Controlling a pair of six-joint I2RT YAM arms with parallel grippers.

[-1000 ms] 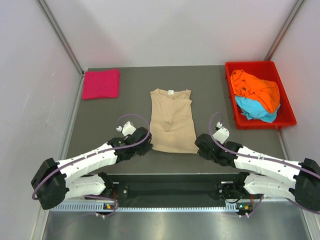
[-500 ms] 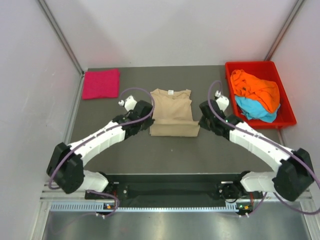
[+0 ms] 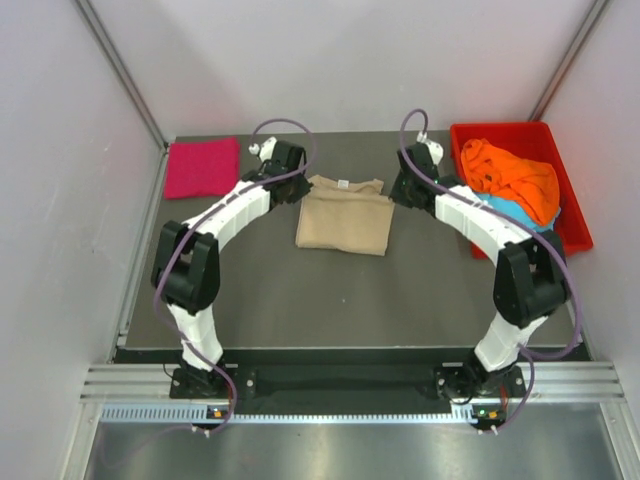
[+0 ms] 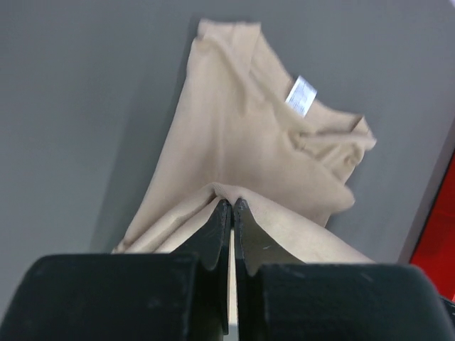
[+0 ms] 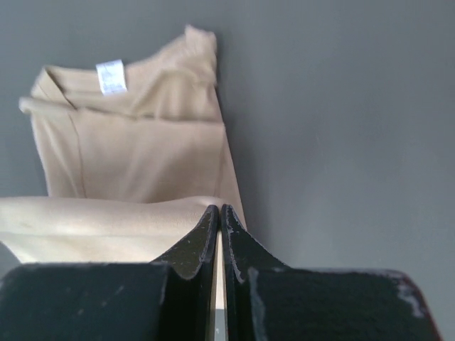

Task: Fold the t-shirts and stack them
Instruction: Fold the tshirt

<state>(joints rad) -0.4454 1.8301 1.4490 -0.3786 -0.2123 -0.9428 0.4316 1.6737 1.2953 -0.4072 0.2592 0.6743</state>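
Note:
The beige t-shirt lies doubled over in the middle of the table, its white neck label at the far edge. My left gripper is shut on the shirt's hem at the far left corner, cloth pinched at its tips. My right gripper is shut on the hem at the far right corner. The beige t-shirt spreads beyond the left fingers; the beige t-shirt lies left of the right ones. A folded magenta t-shirt rests at the far left. Orange and light blue t-shirts sit crumpled in the tray.
A red plastic tray stands at the far right of the table, close to my right arm. White walls enclose the table on the left, back and right. The dark table surface stretches in front of the beige shirt.
Both grippers have carried the beige shirt's near hem from the front of the table up to the collar end, folding the shirt in half. Both arms now reach far out.

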